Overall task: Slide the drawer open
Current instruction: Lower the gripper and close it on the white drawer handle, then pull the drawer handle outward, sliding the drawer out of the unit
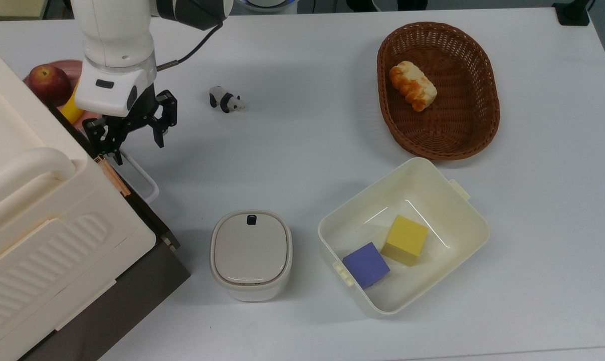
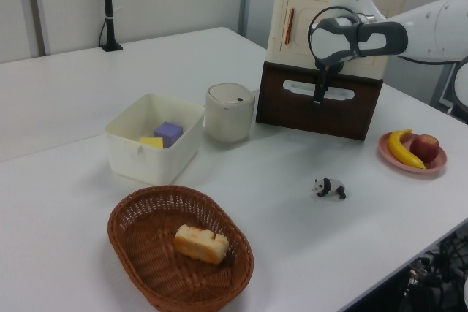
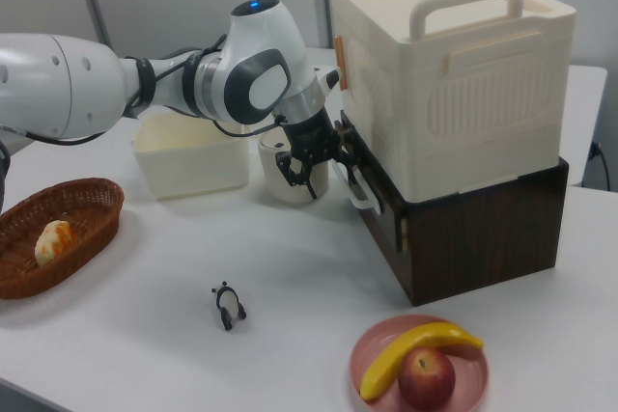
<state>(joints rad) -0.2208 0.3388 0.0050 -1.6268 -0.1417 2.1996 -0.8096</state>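
The black two-finger gripper stood open and held nothing, one finger at the white loop handle. The dark brown wooden drawer sat shut at the top view's 9 o'clock, under the cream ribbed plastic box.

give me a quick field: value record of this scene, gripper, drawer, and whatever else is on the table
gripper: gripper open, at the white loop handle, one finger over the handle's middle
drawer: drawer shut, dark front flush with the brown cabinet
on cabinet: cream ribbed box
canister: lidded canister beside the cabinet
tub: open tub holding a yellow cube and a purple cube
basket: wicker basket with bread
plate: pink plate with banana and apple
loose: panda figure
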